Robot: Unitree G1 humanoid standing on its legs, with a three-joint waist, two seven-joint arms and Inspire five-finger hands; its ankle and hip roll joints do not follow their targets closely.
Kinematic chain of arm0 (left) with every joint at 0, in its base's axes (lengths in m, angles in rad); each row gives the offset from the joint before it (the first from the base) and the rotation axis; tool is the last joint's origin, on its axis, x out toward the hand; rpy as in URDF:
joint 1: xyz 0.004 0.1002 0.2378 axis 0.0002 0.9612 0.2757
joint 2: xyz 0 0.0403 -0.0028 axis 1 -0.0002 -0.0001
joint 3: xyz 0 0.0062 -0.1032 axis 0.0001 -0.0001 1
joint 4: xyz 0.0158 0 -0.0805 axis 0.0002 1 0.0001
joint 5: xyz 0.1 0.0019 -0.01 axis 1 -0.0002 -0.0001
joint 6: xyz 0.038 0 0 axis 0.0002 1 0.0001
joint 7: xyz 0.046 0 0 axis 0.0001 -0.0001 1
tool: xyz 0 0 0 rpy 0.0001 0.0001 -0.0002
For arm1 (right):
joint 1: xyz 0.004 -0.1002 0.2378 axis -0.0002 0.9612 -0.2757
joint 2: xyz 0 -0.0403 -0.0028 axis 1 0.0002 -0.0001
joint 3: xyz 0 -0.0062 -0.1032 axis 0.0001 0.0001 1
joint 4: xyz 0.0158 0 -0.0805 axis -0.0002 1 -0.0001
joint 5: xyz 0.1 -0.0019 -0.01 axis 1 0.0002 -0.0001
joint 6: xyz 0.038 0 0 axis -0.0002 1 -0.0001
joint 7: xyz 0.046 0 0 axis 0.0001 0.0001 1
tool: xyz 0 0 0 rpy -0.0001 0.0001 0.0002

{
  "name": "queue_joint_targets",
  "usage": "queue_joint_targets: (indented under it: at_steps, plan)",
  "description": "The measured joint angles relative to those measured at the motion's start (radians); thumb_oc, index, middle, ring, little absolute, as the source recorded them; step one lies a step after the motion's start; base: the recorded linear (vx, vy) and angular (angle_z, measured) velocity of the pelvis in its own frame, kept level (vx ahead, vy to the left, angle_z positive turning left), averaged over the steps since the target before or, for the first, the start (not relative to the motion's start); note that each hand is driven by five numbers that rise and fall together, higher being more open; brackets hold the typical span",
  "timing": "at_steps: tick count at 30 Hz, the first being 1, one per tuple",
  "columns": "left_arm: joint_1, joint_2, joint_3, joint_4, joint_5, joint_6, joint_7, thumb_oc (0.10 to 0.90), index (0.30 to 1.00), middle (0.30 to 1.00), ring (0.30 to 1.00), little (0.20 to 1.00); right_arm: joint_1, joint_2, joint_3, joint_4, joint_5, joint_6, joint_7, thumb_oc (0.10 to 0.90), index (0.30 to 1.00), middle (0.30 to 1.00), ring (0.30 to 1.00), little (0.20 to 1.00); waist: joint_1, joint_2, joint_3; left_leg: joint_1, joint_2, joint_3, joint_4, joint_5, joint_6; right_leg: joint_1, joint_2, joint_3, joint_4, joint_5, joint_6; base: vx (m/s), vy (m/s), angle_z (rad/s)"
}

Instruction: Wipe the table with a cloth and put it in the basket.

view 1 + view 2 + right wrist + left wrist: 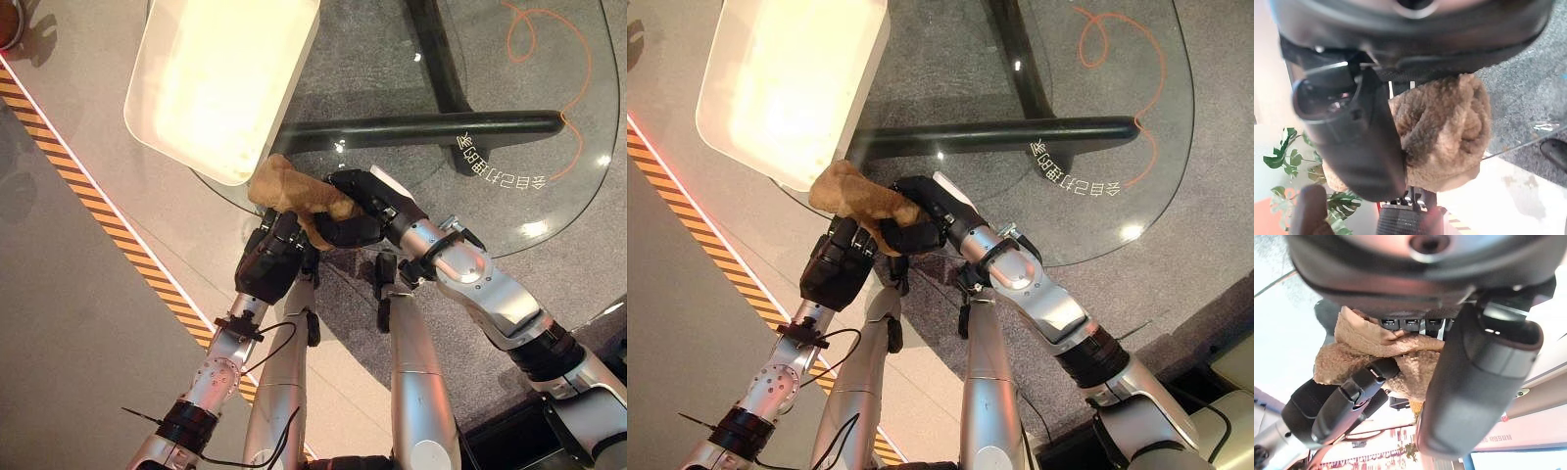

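Note:
A bunched brown cloth hangs at the near rim of the round glass table, just below the white basket. My right hand reaches in from the right with its fingers curled round the cloth, and its thumb lies across it. My left hand sits directly under the cloth, fingers spread and not yet closed on it. In the left wrist view the cloth lies against the left fingers, with the left thumb beside it and a right-hand finger crossing it.
The basket stands on the table's left part and overhangs its rim. The table's black base shows through the glass, with white lettering and an orange line on the glass top. A yellow-black striped tape runs across the floor at left.

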Motion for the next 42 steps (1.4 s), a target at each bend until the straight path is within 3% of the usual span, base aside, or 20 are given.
queue_joint_targets:
  at_steps: [5,9,17,25,28,35,42]
  plan:
    - [-0.032,-0.002,-0.005,-0.021,0.17,-0.056,0.188,0.8,0.9,0.9,0.9,0.9,-0.011,-0.005,0.023,0.009,-0.061,0.038,0.033,0.1,0.3,0.3,0.3,0.2,0.002,0.0,0.0,0.0,-0.001,-0.003,0.0,0.002,-0.001,0.001,0.0,-0.002,0.002,0.0,0.0,0.0,0.0,0.0]
    - [-0.066,-0.011,0.012,-0.021,0.211,-0.074,0.278,0.8,0.9,0.9,0.9,0.9,-0.018,-0.036,0.058,0.012,-0.084,0.053,0.113,0.1,0.3,0.3,0.3,0.2,0.009,0.0,0.0,0.001,-0.001,-0.008,0.001,0.004,-0.004,0.001,0.0,-0.004,0.01,-0.001,-0.001,0.0,-0.044,0.03]
    - [-0.062,-0.041,0.03,-0.021,0.201,-0.074,0.288,0.8,0.9,0.9,0.9,0.9,-0.041,-0.068,0.064,0.011,-0.139,0.06,0.22,0.1,0.3,0.3,0.3,0.2,0.022,0.0,0.0,0.0,0.001,-0.027,-0.009,0.002,-0.007,0.002,0.0,-0.023,0.018,-0.002,-0.007,0.0,-0.02,0.04]
    - [-0.062,-0.065,0.043,-0.021,0.028,-0.071,0.256,0.8,0.9,0.9,0.9,0.9,-0.057,-0.071,0.07,0.011,-0.141,0.059,0.23,0.1,0.3,0.3,0.3,0.2,0.024,0.0,0.0,-0.002,-0.001,-0.027,-0.013,0.006,-0.005,0.001,-0.001,-0.024,0.013,-0.003,-0.007,0.0,0.002,0.01]
    - [-0.067,-0.07,0.051,-0.021,0.014,-0.069,0.252,0.8,0.9,0.9,0.9,0.9,-0.053,-0.07,0.075,0.011,-0.138,0.049,0.194,0.1,0.3,0.3,0.3,0.2,0.025,0.0,0.0,-0.002,-0.001,-0.029,-0.014,0.007,-0.005,0.001,-0.002,-0.024,0.013,-0.003,-0.007,0.0,0.018,0.01]
    - [-0.108,-0.079,0.08,-0.021,0.017,-0.06,0.231,0.8,0.9,0.9,0.9,0.9,0.038,0.014,0.061,0.051,-0.07,-0.079,-0.016,0.1,0.3,0.3,0.3,0.2,0.01,0.0,0.0,-0.002,-0.002,-0.028,-0.014,0.007,-0.005,0.0,-0.002,-0.023,0.012,-0.003,-0.008,0.01,0.038,-0.01]
    - [-0.127,-0.088,0.08,-0.021,0.057,-0.049,0.229,0.8,0.9,0.9,0.9,0.9,0.102,0.055,0.009,0.05,-0.059,-0.114,-0.033,0.1,0.3,0.3,0.3,0.2,-0.007,0.0,0.0,-0.003,-0.002,-0.022,-0.019,0.006,-0.004,-0.001,0.001,-0.018,0.0,-0.002,-0.006,0.0,0.043,-0.03]
